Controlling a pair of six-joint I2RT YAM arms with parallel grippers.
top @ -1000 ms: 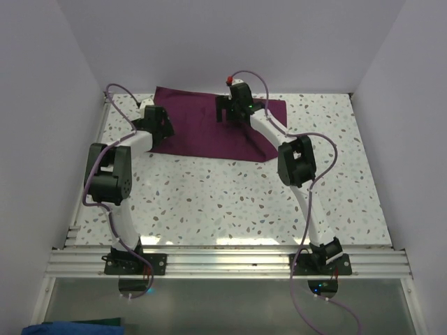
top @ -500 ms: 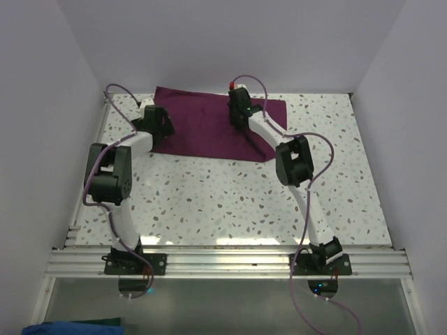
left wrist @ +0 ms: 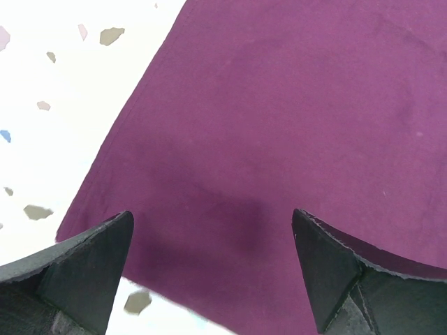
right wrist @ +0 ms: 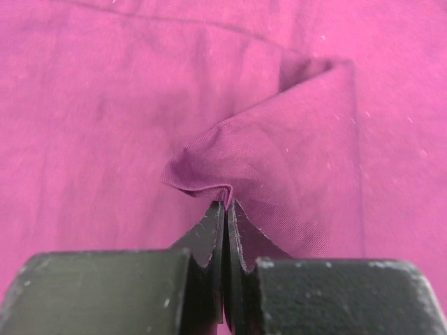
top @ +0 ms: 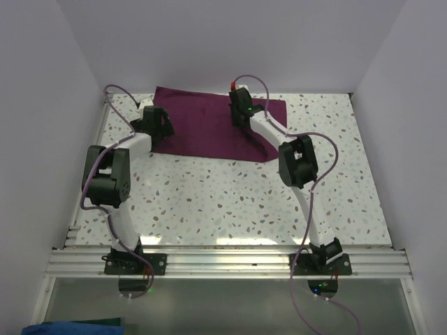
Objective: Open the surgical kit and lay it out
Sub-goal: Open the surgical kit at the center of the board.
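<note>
Right wrist view: right gripper [right wrist: 225, 204] pinched tight on a raised fold of the dark purple cloth wrap [right wrist: 105, 105], which lies at the far side of the speckled white bench [top: 209, 202]. Over its left edge, left gripper [left wrist: 211, 213] wide, empty. No tray or instruments visible. Risk: the thin pinch slips on lifting, or the pull drags the whole wrap and anything under it.

both arms had white tubular links and bulky black joint housings. the left arm [top: 112, 174] and right arm [top: 300, 167] each trailed a thin lilac cable [top: 115, 86]. black base plates [top: 136, 265] lay at 6 o'clock in the top view. the right arm's wrist bore a green light [top: 246, 108] and a red cap [top: 232, 86]. the left tool [left wrist: 211, 215] had dark wedge-shaped fingers [left wrist: 77, 272] with rough edges. the right tool [right wrist: 225, 204] was matte black and dust-flecked.
</note>
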